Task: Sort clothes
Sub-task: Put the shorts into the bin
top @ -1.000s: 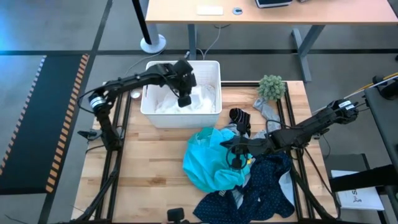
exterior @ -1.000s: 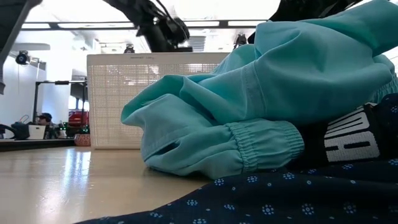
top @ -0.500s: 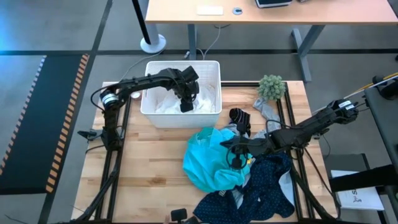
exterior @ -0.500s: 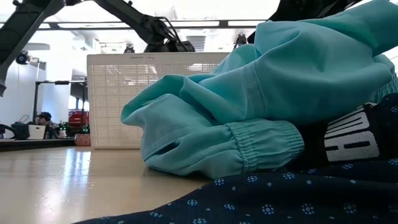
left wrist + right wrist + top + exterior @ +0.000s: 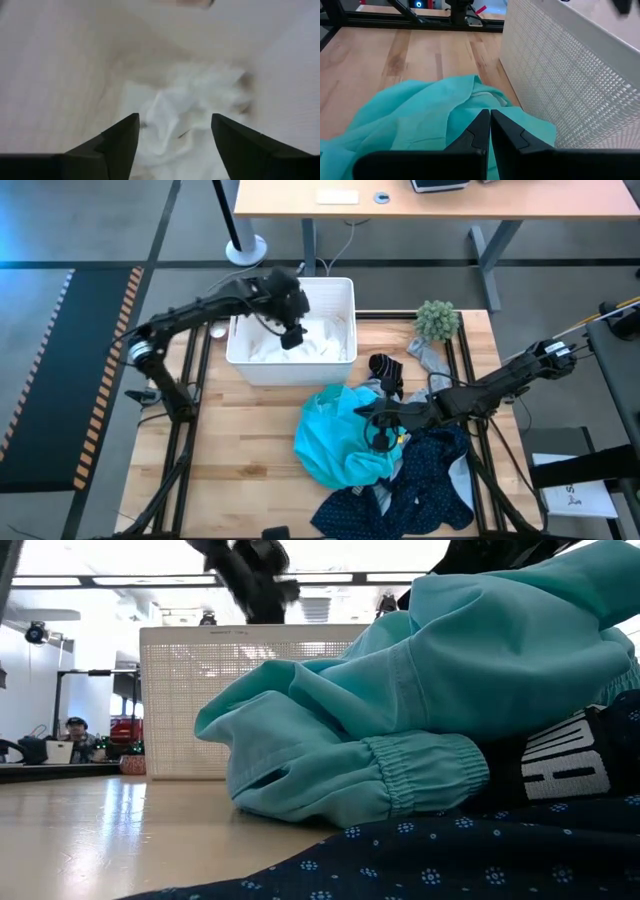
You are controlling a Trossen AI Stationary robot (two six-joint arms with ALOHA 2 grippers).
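My left gripper (image 5: pixel 292 335) hangs open over the white ribbed basket (image 5: pixel 290 368), with nothing between its fingers (image 5: pixel 120 142). White clothes (image 5: pixel 170 102) lie crumpled on the basket's floor below it. A teal garment (image 5: pixel 330 440) lies heaped on the table in front of the basket, next to a navy dotted garment (image 5: pixel 425 485) at the near edge. My right gripper (image 5: pixel 489 117) is shut and points toward the table's left over the teal garment's right part (image 5: pixel 420 115). A black garment (image 5: pixel 385 372) and a grey one (image 5: pixel 428 360) lie behind it. My right gripper's shut fingertips (image 5: pixel 482 122) stand low over the teal garment, level from the table's right. Whether they touch the cloth, I cannot tell. My left gripper touches nothing.
A small fuzzy green plant (image 5: pixel 437 320) stands at the far right of the table. Bare wood (image 5: pixel 240 450) lies on the left and in front of the basket. In the low view the basket wall (image 5: pixel 190 700) stands behind the teal heap (image 5: pixel 450 690).
My left gripper dipped down into the basket toward the white clothes, then rose again and shifted a little toward the table's left edge. The right arm and the heap on the table have stayed where they were.
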